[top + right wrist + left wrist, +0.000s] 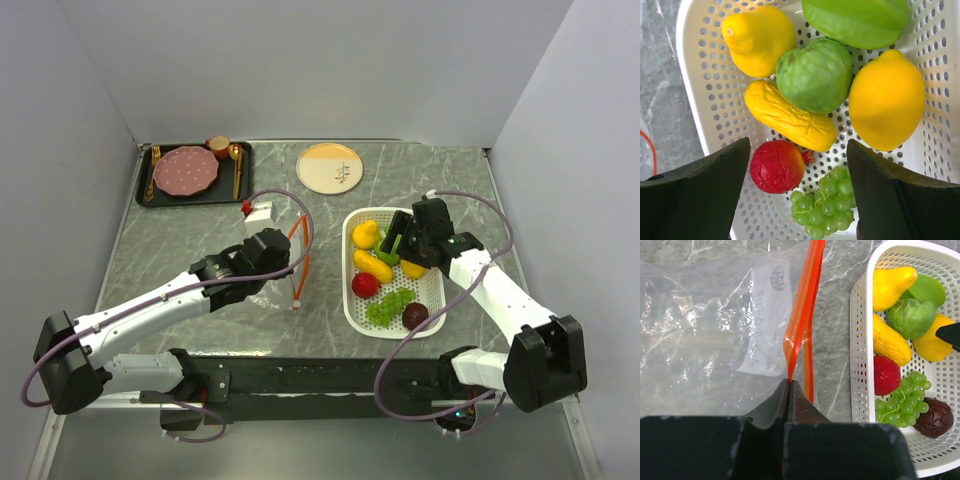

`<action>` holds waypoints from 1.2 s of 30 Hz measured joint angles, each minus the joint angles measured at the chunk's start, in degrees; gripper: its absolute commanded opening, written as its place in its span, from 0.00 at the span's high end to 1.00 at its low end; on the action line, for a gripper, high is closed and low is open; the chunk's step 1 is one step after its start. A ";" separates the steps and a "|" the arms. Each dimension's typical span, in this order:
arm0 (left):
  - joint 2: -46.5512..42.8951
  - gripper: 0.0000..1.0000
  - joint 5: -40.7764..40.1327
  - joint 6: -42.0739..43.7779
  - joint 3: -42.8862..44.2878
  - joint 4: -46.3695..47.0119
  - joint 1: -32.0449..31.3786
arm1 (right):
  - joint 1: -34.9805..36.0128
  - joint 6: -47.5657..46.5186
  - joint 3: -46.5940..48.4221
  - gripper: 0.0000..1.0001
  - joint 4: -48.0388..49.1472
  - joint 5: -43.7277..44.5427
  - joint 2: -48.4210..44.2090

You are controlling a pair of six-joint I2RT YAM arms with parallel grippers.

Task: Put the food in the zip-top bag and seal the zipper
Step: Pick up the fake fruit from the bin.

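The food [372, 265] lies in the white perforated basket [349, 300], right of centre in the top view: yellow pieces [790, 117], a green leafy piece [815, 75], a red ball [777, 167], green grapes [825, 205] and a dark maroon ball [934, 417]. The zip-top bag [715, 325] is held up by its zipper above the grey tabletop [832, 340], just left of the basket. Its zipper [802, 315] runs along the edge that faces the basket. The left gripper [789, 385] is closed and pinches the lower end of the zipper in its wrist view. The right gripper [797, 170] hangs over the basket with its jaws wide apart — it holds nothing.
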 measured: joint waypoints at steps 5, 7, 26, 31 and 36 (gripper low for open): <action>0.17 0.99 0.02 0.02 0.00 0.07 0.00 | -0.37 -0.85 0.00 0.16 0.13 -0.63 3.02; 0.22 0.99 0.04 0.02 0.00 0.09 0.00 | -0.61 -1.22 0.00 0.16 0.50 -0.79 3.93; 1.46 0.99 0.50 1.03 0.02 1.05 0.00 | -1.20 -6.62 8.90 0.17 3.04 0.90 21.16; 1.42 0.99 0.48 1.01 0.00 1.46 0.00 | -1.20 -7.50 7.58 0.10 3.69 0.46 20.06; 1.42 0.99 0.48 1.01 0.00 1.77 0.00 | -1.20 -8.59 5.70 0.05 3.61 -1.20 18.23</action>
